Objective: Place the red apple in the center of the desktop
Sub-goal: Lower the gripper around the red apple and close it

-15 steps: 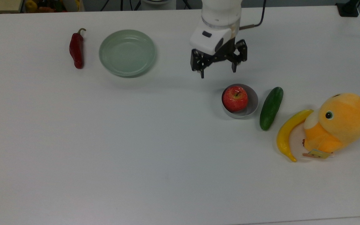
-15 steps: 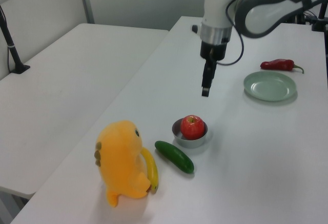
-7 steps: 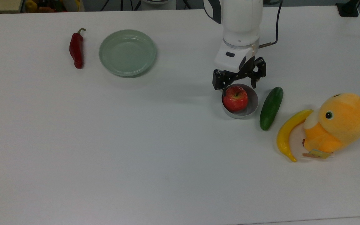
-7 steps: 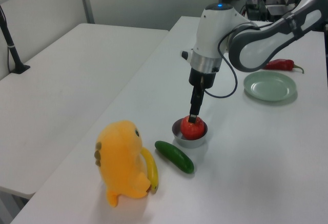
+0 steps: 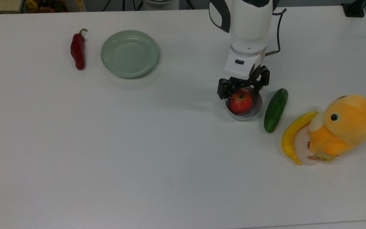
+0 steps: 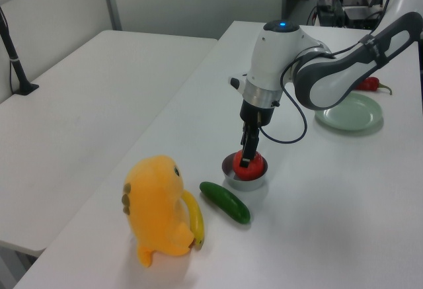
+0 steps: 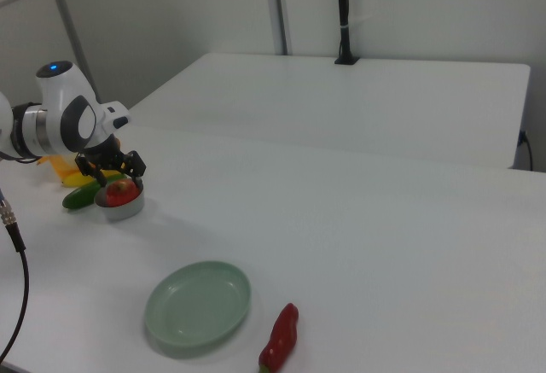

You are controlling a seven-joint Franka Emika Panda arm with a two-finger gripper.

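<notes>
The red apple (image 5: 240,101) sits in a small grey bowl (image 5: 259,108) right of the middle of the white desktop (image 5: 170,143) in the top view. My gripper (image 5: 241,95) has come down over the bowl and stands open, one finger on each side of the apple and its body covering the apple's far edge. The left view shows the fingers (image 6: 248,149) reaching down onto the apple (image 6: 251,168) in the bowl (image 6: 246,182). From the right view, the gripper (image 7: 115,177) hangs just over the apple (image 7: 122,191).
A green cucumber (image 5: 275,110), a yellow banana (image 5: 292,135) and an orange plush toy (image 5: 345,125) lie close to the bowl on the top view's right. A pale-green plate (image 5: 129,53) and a dark-red chili pepper (image 5: 77,51) are at the far left.
The gripper moved from beyond the bowl towards it and came down, so its open fingers now straddle the apple. The apple and bowl have stayed put.
</notes>
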